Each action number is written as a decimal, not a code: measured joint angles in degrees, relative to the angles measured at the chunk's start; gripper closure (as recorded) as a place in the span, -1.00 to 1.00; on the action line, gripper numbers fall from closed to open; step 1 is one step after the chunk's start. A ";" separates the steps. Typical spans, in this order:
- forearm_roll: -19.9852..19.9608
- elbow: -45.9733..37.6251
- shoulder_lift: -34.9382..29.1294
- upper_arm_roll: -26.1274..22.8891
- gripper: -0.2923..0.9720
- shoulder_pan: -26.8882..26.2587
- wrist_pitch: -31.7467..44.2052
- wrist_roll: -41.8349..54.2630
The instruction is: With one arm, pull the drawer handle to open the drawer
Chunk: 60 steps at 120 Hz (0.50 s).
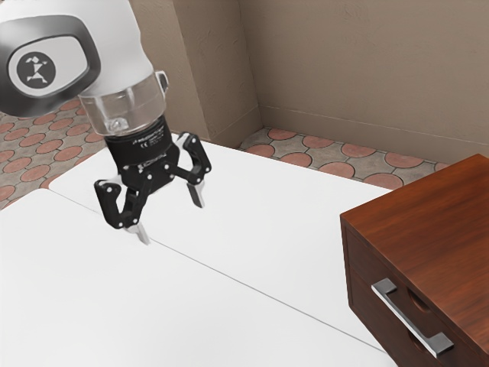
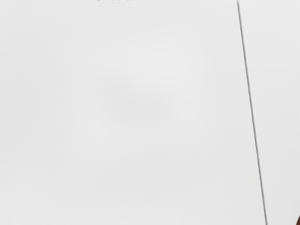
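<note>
The dark reddish-brown wooden drawer cabinet point(image 1: 435, 222) stands at the exterior view's near right, at the white table's point(image 1: 252, 214) end, its silver bar handle point(image 1: 411, 317) mounted across the front, well apart from the released, wide-spread gripper point(image 1: 172, 220) at the exterior view's left.

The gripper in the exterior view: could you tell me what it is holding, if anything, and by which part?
Nothing is held. The gripper hangs open above the white table, nothing between its fingers, and apart from the drawer handle.

pincer point(image 1: 170, 218) wide apart, pointing down
</note>
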 joint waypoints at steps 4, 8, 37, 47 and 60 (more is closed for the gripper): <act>0.05 -0.56 -0.48 0.01 -0.54 -0.11 0.38 -0.05; 0.08 -0.99 -1.13 -0.02 -0.54 -0.17 0.70 -0.08; 2.91 -4.65 -7.45 4.56 -0.54 -13.82 1.59 -0.83; 5.46 -5.14 -7.62 9.25 -0.54 -21.37 1.78 -1.67; 5.62 -12.34 -7.62 9.84 -0.54 -22.47 7.46 -2.48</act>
